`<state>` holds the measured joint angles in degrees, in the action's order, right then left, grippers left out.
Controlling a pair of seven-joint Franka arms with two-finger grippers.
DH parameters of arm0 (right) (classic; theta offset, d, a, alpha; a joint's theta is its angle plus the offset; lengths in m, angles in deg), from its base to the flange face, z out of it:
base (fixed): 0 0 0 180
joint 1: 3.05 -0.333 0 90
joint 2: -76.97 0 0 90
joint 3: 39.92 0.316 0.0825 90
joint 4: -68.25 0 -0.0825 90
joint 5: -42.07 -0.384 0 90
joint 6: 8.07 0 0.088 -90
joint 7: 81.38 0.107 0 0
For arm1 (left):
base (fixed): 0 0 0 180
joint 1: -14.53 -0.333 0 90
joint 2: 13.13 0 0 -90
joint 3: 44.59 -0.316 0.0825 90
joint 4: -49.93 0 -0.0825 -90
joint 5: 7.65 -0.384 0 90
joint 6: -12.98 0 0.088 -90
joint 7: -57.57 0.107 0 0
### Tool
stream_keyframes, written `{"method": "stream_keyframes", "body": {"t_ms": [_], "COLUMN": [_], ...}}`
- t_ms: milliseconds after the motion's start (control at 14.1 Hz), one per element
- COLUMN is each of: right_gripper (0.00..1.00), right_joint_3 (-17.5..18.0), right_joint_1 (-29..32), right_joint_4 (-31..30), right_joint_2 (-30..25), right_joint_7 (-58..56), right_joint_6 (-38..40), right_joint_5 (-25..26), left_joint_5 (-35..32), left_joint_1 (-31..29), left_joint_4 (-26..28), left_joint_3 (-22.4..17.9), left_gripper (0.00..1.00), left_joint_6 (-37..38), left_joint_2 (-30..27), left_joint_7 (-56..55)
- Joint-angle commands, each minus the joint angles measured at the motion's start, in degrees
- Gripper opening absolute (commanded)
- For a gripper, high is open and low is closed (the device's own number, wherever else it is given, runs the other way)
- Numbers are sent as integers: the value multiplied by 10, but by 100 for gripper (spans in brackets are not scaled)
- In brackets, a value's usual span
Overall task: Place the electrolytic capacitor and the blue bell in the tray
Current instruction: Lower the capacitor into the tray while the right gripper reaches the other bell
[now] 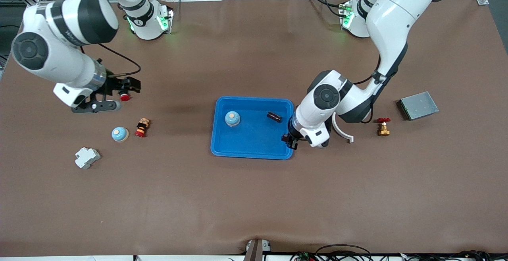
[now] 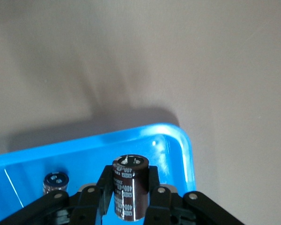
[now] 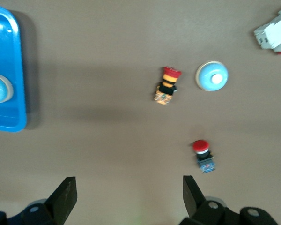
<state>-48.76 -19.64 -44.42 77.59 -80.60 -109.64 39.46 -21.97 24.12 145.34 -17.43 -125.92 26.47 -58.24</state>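
Note:
The bright blue tray (image 1: 254,144) lies mid-table. In it sit a blue bell (image 1: 232,118) and a dark electrolytic capacitor (image 1: 274,116). My left gripper (image 1: 289,140) hangs over the tray's corner toward the left arm's end, shut on a second dark capacitor (image 2: 129,187) held upright. The left wrist view shows the tray's rim (image 2: 180,140) below it and the other capacitor (image 2: 55,183) lying inside. A second blue bell (image 1: 119,134) sits on the table toward the right arm's end. My right gripper (image 1: 131,85) hovers above the table there, open and empty.
Near the second bell are a red-and-yellow push button (image 1: 142,127), a red-capped button (image 1: 125,97) and a white breaker (image 1: 87,157). Toward the left arm's end lie a white curved piece (image 1: 342,130), a brass valve (image 1: 383,126) and a grey metal box (image 1: 417,105).

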Motion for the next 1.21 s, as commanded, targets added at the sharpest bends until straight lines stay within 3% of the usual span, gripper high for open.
{"method": "stream_keyframes", "body": {"t_ms": [0,284,638,1064,1135], "right_gripper": [100,100,100,100,100], "right_joint_3": [10,10,10,10,10], "right_joint_1": [52,116,121,136,140], "right_joint_4": [-64,-91,-148,-149,-147], "right_joint_2": [-22,-5,15,83,99], "right_joint_7": [-86,-235,-247,-314,-325], "right_joint_6": [-63,-137,-253,-349,-365], "right_joint_5": [9,9,9,9,9], "left_joint_5": [-8,-7,-7,-8,-8], "left_joint_1": [23,58,71,79,79], "left_joint_4": [-26,-26,-27,-38,-38], "left_joint_3": [-14,-44,-52,-53,-53], "left_gripper": [0,0,0,0,6], "left_joint_6": [4,1,-1,-2,-1], "left_joint_2": [21,35,47,58,58], "left_joint_7": [-26,-42,-42,-41,-39]}}
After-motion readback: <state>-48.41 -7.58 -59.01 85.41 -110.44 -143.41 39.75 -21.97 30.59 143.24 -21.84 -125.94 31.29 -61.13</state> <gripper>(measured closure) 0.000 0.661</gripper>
